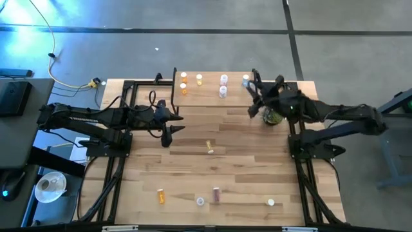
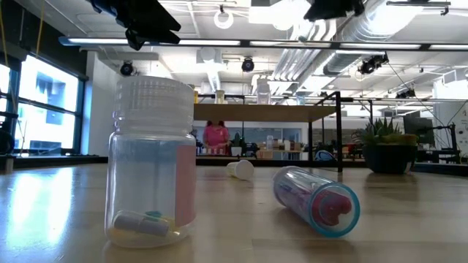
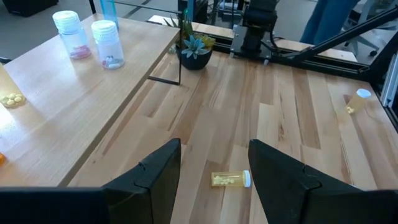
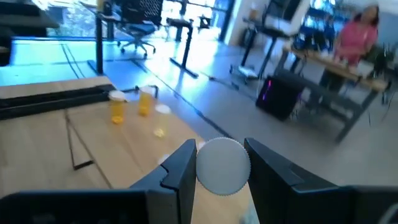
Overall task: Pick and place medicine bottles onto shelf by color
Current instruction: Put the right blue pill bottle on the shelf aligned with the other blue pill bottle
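The shelf [image 1: 212, 95] stands at the table's far edge. On its top stand orange medicine bottles [image 1: 183, 77] at the left and pale ones [image 1: 223, 79] in the middle. My right gripper [image 1: 253, 96] is at the shelf's right end, shut on a white-capped bottle [image 4: 222, 165]. My left gripper [image 3: 214, 168] hangs open left of centre, above the table. Beyond it a yellow bottle [image 3: 230, 179] lies on its side. More bottles lie near the front edge: an orange one [image 1: 161, 195], a purple one [image 1: 216, 193] and a pale one [image 1: 270, 202]. My right gripper pinches the bottle at its white cap [image 4: 205, 171], one finger on each side. The round cap top faces the wrist camera and hides the bottle's body, so the bottle lies along the fingers. Its colour does not show.
A small potted plant [image 1: 271, 117] stands just under my right arm, near the shelf's right end. Black frames [image 1: 116, 161] run along both table sides. In the low view an upright bottle [image 2: 152, 161] and a lying one [image 2: 318, 201] are close to the front edge.
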{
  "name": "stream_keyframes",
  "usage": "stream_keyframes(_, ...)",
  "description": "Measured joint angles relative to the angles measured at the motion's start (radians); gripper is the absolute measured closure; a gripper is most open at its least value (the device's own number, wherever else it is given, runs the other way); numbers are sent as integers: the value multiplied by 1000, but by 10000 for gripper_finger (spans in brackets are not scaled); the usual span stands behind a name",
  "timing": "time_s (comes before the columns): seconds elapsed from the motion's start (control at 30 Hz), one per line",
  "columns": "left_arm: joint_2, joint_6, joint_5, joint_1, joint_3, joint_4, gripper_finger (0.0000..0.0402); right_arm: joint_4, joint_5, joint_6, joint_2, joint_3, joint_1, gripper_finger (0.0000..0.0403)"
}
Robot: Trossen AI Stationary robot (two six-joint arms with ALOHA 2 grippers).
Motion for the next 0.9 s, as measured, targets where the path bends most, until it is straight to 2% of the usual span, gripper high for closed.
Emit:
stream_keyframes(0.27, 0, 0, 0, 0, 0, 0, 222, -140, -223, 146, 6, 0, -217, 293)
stream_keyframes(0.6, 0, 0, -2, 0, 0, 0, 222, -154, -440, 205, 102, 4, -344, 293)
stream_keyframes(0.9, 1, 0, -4, 0, 0, 0, 222, -361, -477, 223, 219, 157, -378, 293)
